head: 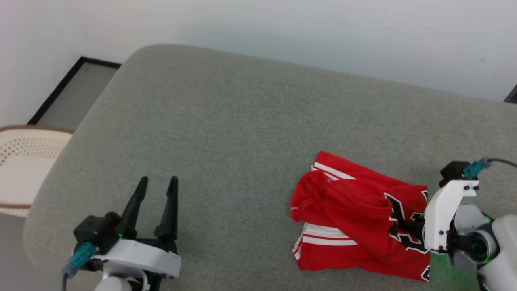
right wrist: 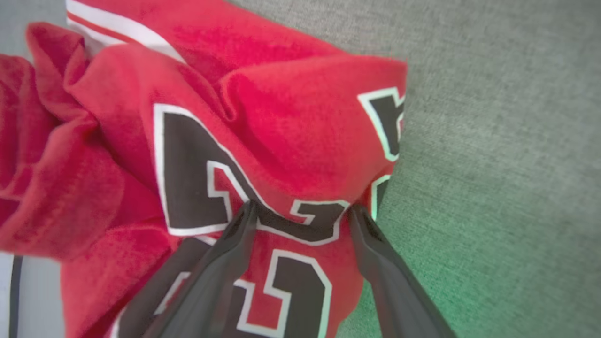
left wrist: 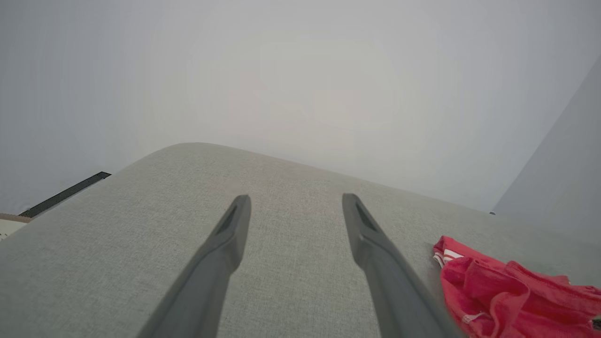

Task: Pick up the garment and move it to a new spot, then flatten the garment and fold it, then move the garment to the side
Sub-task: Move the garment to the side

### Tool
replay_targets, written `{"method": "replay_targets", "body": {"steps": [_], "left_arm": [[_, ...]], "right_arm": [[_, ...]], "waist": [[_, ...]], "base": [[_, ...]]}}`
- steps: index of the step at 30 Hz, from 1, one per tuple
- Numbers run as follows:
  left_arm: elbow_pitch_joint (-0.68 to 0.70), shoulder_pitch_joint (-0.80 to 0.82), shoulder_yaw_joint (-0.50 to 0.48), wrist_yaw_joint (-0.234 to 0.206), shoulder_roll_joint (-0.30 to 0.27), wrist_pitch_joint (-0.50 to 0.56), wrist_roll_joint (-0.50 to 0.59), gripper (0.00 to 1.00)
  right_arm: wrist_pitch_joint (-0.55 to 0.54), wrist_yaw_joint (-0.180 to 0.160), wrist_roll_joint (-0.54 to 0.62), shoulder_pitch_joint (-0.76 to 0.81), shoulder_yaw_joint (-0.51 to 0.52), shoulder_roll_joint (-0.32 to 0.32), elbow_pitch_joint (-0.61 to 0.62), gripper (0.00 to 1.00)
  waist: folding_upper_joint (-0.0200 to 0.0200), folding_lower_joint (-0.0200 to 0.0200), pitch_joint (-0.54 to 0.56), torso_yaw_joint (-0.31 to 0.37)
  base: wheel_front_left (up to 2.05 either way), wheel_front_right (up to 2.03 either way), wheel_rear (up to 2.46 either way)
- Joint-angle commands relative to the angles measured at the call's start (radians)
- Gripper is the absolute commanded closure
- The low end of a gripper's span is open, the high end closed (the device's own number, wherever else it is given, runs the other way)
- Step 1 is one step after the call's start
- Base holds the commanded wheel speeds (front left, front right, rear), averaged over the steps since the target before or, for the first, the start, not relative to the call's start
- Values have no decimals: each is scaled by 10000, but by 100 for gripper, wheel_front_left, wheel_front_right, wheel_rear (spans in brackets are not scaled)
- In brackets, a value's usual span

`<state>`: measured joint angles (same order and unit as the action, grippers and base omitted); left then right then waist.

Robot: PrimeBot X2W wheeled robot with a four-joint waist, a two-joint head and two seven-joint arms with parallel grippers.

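Note:
The garment (head: 347,210), bright red with white striped bands and black-and-white lettering, lies crumpled at the near right of the grey cushioned surface (head: 242,121). My right gripper (right wrist: 300,209) stands open, its fingertips (right wrist: 244,220) pressed into the garment (right wrist: 291,141) with a raised fold of lettered fabric between them. From the head, its white wrist covers the garment's right edge. My left gripper (head: 158,182) hovers open and empty over the bare near left of the surface. In the left wrist view that same gripper (left wrist: 296,199) has the garment (left wrist: 507,291) off to its lower right.
A cream perforated basket (head: 20,161) stands off the surface's left edge. A dark-framed panel (head: 68,97) lies beyond it by the white wall. Bare grey fabric stretches across the middle and far side.

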<state>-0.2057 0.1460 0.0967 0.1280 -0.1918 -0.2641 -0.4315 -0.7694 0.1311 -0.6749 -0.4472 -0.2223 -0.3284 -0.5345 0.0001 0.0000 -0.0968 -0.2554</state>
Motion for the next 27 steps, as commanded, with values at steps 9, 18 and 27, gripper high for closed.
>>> {"method": "replay_targets", "body": {"steps": [9, 18, 27], "left_arm": [[-133, 323, 176, 32, 145, 8, -94, 0], [-231, 458, 296, 33, 204, 8, -182, 0], [-297, 426, 196, 33, 128, 8, -281, 0]], "right_arm": [[-1291, -13, 1422, -605, 708, 630, -909, 0], [-1737, -13, 2320, -842, 712, 940, -683, 100], [-1483, -13, 2204, -1061, 1322, 834, -304, 100]], "waist": [[-1, 0, -467, -233], [-1, 0, -584, -268], [-1, 0, -484, -185]], "base": [[0, 0, 0], [0, 0, 0], [0, 0, 0]]}}
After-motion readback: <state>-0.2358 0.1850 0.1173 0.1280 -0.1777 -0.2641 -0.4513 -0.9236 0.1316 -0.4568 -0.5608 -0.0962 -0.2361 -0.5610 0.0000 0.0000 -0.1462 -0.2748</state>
